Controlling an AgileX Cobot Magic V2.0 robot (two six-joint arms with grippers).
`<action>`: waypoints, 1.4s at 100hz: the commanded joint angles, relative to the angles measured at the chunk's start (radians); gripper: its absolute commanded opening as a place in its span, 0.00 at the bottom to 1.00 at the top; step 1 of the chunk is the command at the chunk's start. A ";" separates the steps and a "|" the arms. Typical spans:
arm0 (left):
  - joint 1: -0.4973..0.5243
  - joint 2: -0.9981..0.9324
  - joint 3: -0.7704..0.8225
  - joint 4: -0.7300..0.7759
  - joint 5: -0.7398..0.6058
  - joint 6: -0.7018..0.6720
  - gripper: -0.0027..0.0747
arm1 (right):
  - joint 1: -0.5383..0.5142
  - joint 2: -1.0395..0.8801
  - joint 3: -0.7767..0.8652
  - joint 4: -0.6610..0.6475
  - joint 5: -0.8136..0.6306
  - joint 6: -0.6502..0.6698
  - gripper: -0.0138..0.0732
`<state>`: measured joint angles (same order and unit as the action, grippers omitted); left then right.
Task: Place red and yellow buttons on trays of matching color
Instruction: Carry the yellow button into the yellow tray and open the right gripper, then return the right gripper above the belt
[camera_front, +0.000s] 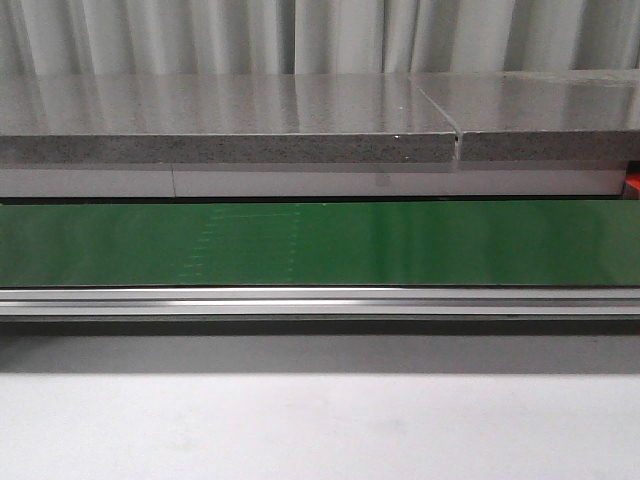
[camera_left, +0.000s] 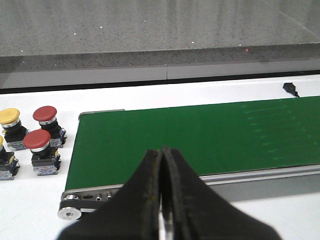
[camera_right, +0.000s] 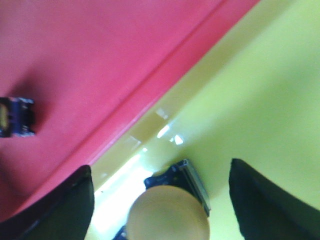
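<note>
Yellow button (camera_right: 167, 212): rounded tan-yellow cap on dark blue-black base, sitting in yellow tray (camera_right: 270, 95) near its wall beside red tray (camera_right: 90, 65); right gripper (camera_right: 162, 200) fingers spread wide either side of it, not touching; left gripper (camera_left: 161, 200) pressed closed, empty, above green conveyor belt (camera_left: 200, 135); two red buttons (camera_left: 37, 140), two yellow-capped buttons (camera_left: 9, 116) on white table (camera_left: 30, 205) beside belt end.

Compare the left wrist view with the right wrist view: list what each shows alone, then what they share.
Left wrist only: the green belt, two red buttons, two yellow buttons beside them, and the shut left tool.
Right wrist only: the red tray holding a part-seen button base, the yellow tray, and the open right tool around a yellow button.
Shared: yellow buttons.
</note>
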<state>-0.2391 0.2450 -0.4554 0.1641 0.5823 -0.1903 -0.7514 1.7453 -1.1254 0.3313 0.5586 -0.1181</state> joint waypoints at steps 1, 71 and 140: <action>-0.007 0.010 -0.025 0.006 -0.071 -0.004 0.01 | -0.002 -0.097 -0.031 0.036 -0.047 -0.004 0.81; -0.007 0.010 -0.025 0.006 -0.071 -0.004 0.01 | 0.481 -0.553 0.002 0.047 -0.081 -0.130 0.81; -0.007 0.010 -0.025 0.006 -0.071 -0.004 0.01 | 0.638 -0.998 0.403 0.047 0.027 -0.250 0.66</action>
<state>-0.2391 0.2450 -0.4554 0.1641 0.5823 -0.1903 -0.1159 0.7955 -0.7332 0.3661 0.6310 -0.3552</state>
